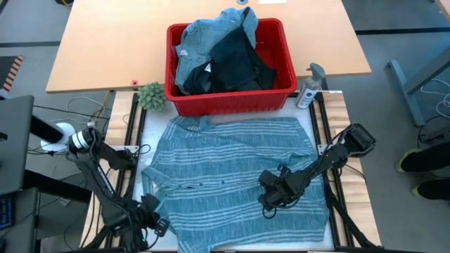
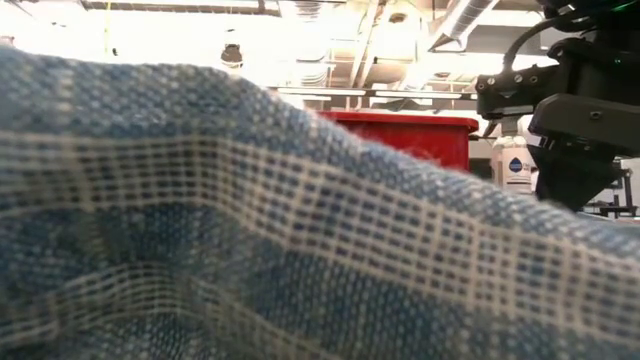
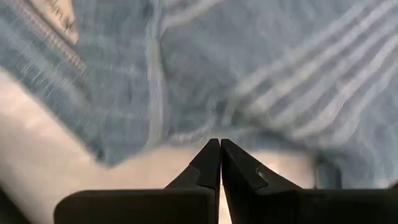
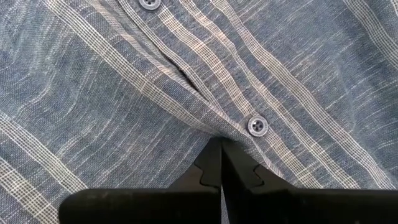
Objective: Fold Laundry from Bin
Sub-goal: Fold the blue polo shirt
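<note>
Shirt: I saw the striped shirt spread flat across the lower centre of the high view, long axis running left to right, just below the red bin holding the other garments.
Right gripper: shut; tips on the button placket, right of centre; the farther arm.
Left gripper: shut on nothing above the shirt's left edge.
Views: the right wrist view showed 2 buttons; the low view was mostly blocked by cloth.

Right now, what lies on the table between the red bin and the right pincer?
In the high view, only the striped shirt fills that stretch: it spreads flat from just below the red bin to the right pincer, which is shut over the cloth.
</note>
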